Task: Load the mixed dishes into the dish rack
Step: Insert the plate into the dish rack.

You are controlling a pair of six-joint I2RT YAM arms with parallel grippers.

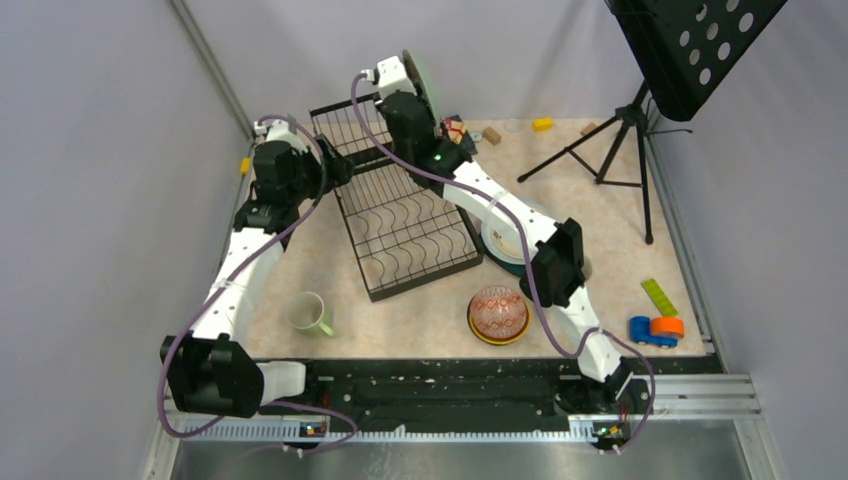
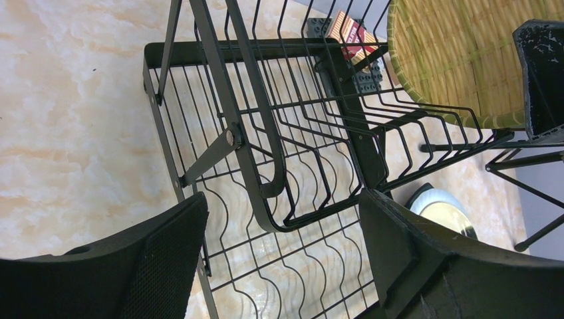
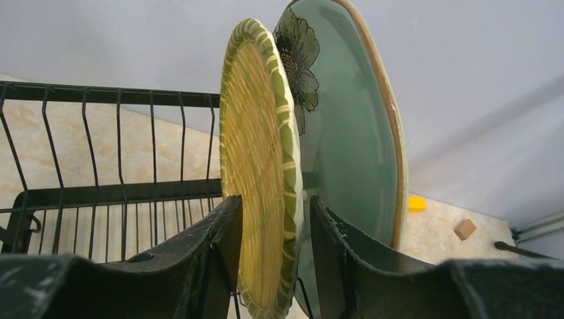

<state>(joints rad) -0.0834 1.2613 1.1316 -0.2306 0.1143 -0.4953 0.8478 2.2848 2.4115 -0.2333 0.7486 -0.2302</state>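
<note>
- Dish rack (image 1: 395, 225): landmark.
- Flower plate (image 3: 352, 146): upright in the rack's raised far section, outermost.
- Woven yellow-green plate (image 3: 256, 166): on edge in the same section, just beside the flower plate, faces parallel.
- Right gripper (image 3: 276, 206): astride the woven plate's rim, jaws narrowly parted, with a sliver of gap on the flower-plate side. Exit probably lies along the plate's plane, not across it.
- Left gripper (image 2: 282, 199): spread wide, empty, over the rack's left side.
- Mug (image 1: 310, 313): near-left of the rack, closer to the left arm.

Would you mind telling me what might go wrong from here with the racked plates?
The right gripper straddles the upright woven-pattern plate; a skewed retreat may drag it out of the dish rack. The teal flower plate stands close beside it, so a nudge might knock the two together.
</note>
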